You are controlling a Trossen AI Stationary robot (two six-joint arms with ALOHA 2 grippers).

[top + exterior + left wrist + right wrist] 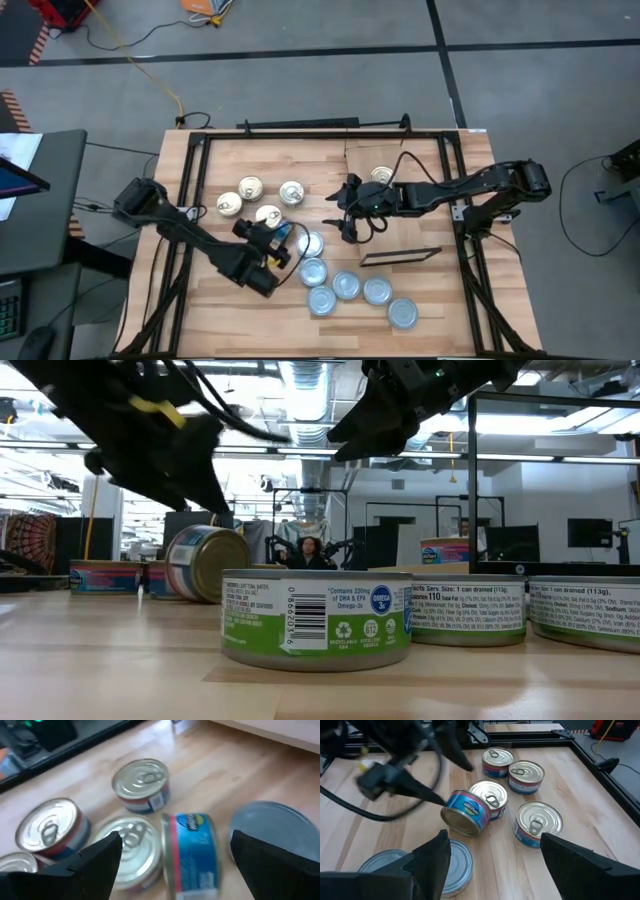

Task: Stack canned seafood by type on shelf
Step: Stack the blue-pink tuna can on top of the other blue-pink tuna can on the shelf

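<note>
The left gripper (175, 865), jaws spread, straddles a tipped blue-label tin (192, 851) beside gold-topped tins (142, 782), likely to pick it. The right gripper (352, 212) hovers open nearby.

Around your counter (230, 300): grey floor (300, 90) crossed by dark seam lines, yellow cable (150, 70) trailing across it. Dark desk (45, 200) alongside. Beyond, open ceiling with ductwork (310, 385), strip lights, a seated person (305, 552) among monitors (590, 532).

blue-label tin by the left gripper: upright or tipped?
Tipped. The blue-label tin lies on its side between the left gripper fingers, label up, leaning by a gold-top tin.
</note>
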